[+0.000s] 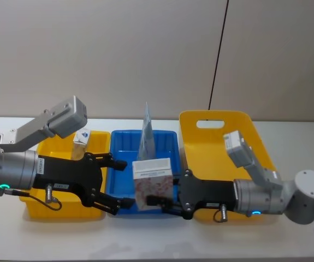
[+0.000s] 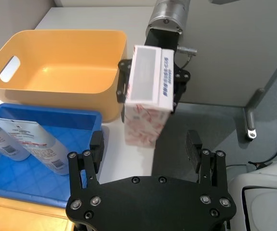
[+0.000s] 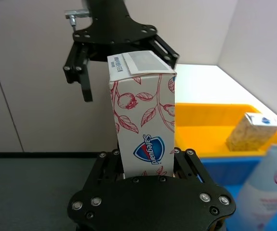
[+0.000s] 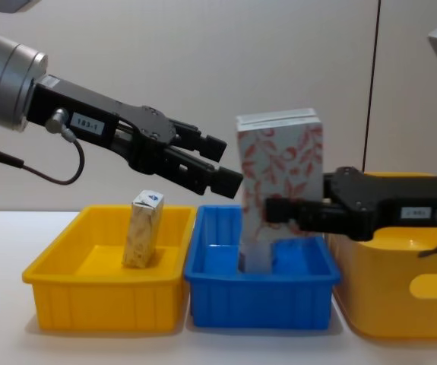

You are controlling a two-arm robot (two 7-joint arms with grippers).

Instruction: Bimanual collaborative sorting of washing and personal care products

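A white box printed with red leaves [image 1: 153, 182] hangs upright over the front of the blue tray [image 1: 125, 143], and my right gripper [image 1: 162, 197] is shut on its lower part. The same box [image 3: 142, 120] rises from that gripper [image 3: 145, 161] in the right wrist view. My left gripper [image 1: 128, 183] is open just left of the box, one finger on each side of its near edge, not touching. From the left wrist the box [image 2: 148, 96] stands just beyond the open gripper [image 2: 145, 144]. Pale tubes [image 2: 27, 142] lean in the blue tray.
A small speckled box [image 4: 144, 228] stands in the left yellow tray [image 4: 66, 293]. A larger yellow tub with a handle slot [image 1: 238, 123] sits on the right. The tall tube [image 1: 147, 131] rises at the blue tray's back, behind the held box.
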